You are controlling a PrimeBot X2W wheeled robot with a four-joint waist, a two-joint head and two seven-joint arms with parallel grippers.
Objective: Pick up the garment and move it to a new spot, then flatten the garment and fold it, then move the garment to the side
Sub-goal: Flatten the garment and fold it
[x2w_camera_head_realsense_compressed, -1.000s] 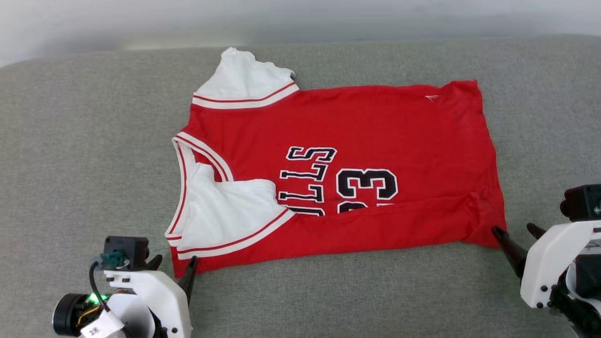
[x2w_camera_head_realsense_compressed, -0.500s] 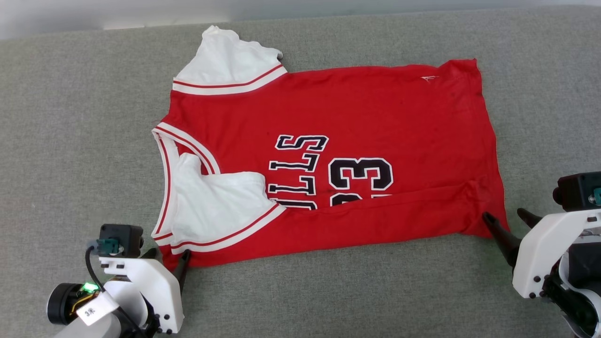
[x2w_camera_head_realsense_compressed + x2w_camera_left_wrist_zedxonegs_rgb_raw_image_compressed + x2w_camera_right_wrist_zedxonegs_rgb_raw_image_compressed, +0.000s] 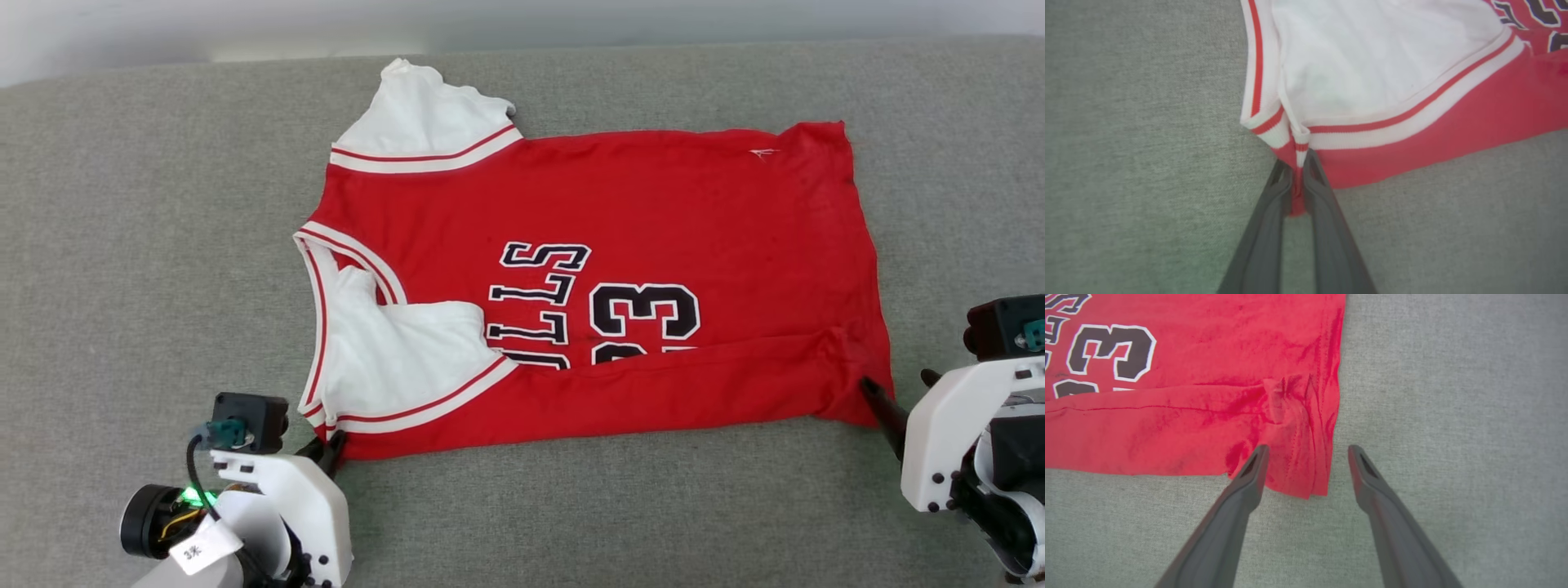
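The shirt point(image 3: 604, 278) lay flat mid-way across the cushion point(image 3: 147, 245). My left gripper point(image 3: 1298, 163) was pinched shut on its 7 o'clock corner, a pretty thin bite, so I figured it might slip on the lift. The right gripper point(image 3: 1308, 451) sat wide open, holding nothing, straddling the bunched 4 o'clock corner, and could've snagged just one layer. Plain cushion all round, no obstacles I could see.

Bright, even, diffuse light, faint soft shadows. The head view's top edge is hazy, out of focus. Wrist views are slightly soft; the left claw's fingers point(image 3: 1261, 245) blur toward the lens.
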